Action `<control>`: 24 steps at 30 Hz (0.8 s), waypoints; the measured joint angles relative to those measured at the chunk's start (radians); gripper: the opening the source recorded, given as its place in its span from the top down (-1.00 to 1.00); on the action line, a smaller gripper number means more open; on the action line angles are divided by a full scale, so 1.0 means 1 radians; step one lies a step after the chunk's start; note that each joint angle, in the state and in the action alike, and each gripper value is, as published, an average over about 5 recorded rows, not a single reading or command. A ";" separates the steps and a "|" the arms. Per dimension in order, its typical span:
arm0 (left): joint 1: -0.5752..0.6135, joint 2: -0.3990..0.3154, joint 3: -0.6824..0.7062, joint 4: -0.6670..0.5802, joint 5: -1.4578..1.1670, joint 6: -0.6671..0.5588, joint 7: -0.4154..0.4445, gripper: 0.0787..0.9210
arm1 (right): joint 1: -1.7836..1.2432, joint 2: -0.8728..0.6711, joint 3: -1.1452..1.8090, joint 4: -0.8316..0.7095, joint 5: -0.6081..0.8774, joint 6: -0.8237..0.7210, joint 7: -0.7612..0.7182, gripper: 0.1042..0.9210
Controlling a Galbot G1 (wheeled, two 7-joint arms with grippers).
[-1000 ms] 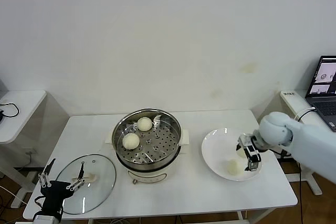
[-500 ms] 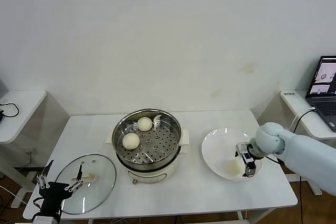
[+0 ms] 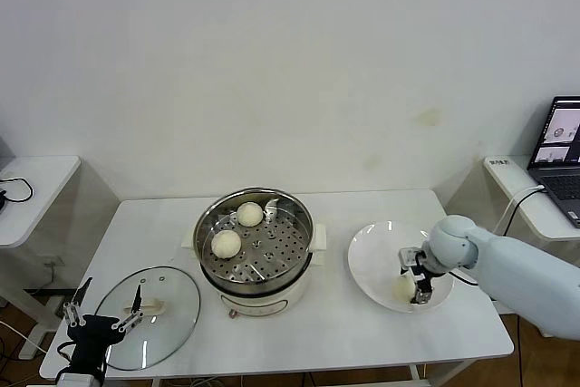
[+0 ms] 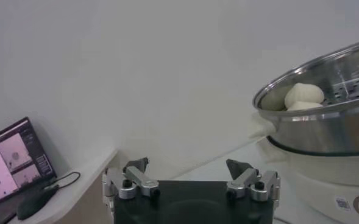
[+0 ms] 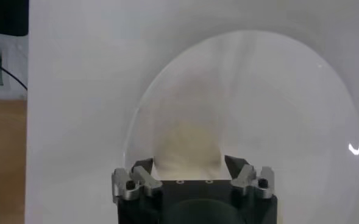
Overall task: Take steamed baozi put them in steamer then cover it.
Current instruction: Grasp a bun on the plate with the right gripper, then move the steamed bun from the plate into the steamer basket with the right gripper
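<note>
Right gripper [image 3: 415, 289] down in white plate [image 3: 373, 260], right of steamer [image 3: 255, 244]; fingers either side of bun [image 3: 404, 287], [image 5: 187, 145], partly closed, touching its sides; firm grip cannot tell. Bun rests on plate. Two buns [image 3: 227, 243] [image 3: 249, 214] on perforated tray inside steamer. Glass lid [image 3: 149, 316] flat on table [image 3: 335, 333], left of steamer. Left gripper [image 3: 101, 317] parked at lid's near edge, fingers spread wide, holding nothing.
</note>
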 measured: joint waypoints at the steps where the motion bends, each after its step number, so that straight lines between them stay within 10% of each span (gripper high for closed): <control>1: 0.000 0.000 0.000 0.000 0.000 0.000 0.000 -0.77 | 0.000 0.003 0.001 -0.002 0.000 -0.001 0.000 -0.42; 24: -0.004 0.014 -0.001 -0.009 -0.007 -0.002 -0.001 -0.77 | 0.233 -0.029 -0.036 0.027 0.110 -0.007 -0.065 -0.30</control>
